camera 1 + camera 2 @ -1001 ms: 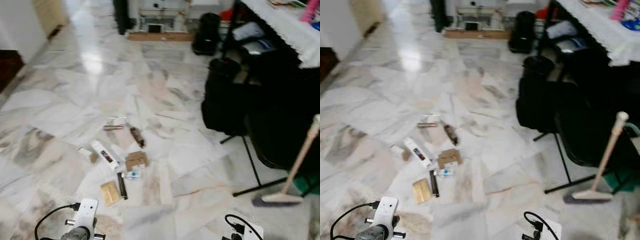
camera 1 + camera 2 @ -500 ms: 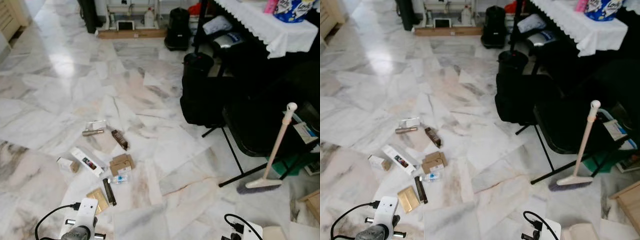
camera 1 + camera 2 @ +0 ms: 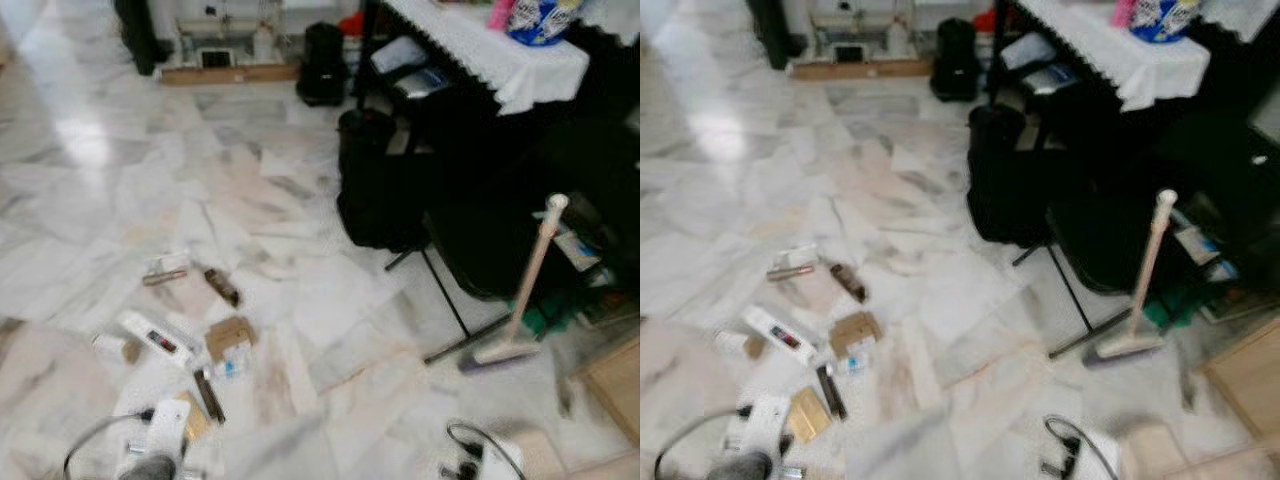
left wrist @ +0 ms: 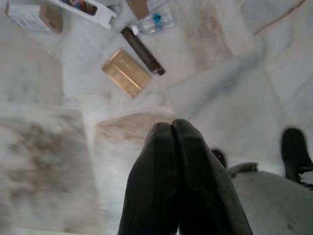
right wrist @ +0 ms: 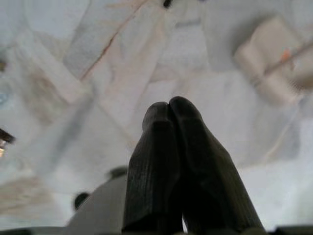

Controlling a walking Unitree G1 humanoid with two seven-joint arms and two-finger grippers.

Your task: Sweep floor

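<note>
A broom (image 3: 524,282) with a pale handle leans on dark furniture at the right, its bristle head (image 3: 497,353) resting on the marble floor (image 3: 300,290). Litter lies scattered at the lower left: a brown cardboard piece (image 3: 228,335), a white carton (image 3: 154,336), a gold box (image 4: 126,72), a dark bar (image 4: 143,50) and a small bottle (image 4: 155,20). My left gripper (image 4: 171,127) hangs shut above the floor near the gold box. My right gripper (image 5: 168,110) hangs shut over bare marble. Both hold nothing.
A black bag (image 3: 372,180) and a dark folding chair (image 3: 490,240) stand right of centre. A table with a white lace cloth (image 3: 480,40) is at the far right. A wooden box (image 3: 612,385) sits at the lower right. Shelving (image 3: 225,50) lines the far wall.
The camera has swung right and blurred, so the whole scene slid left. The broom and litter lie as before. Both grippers stay shut.
</note>
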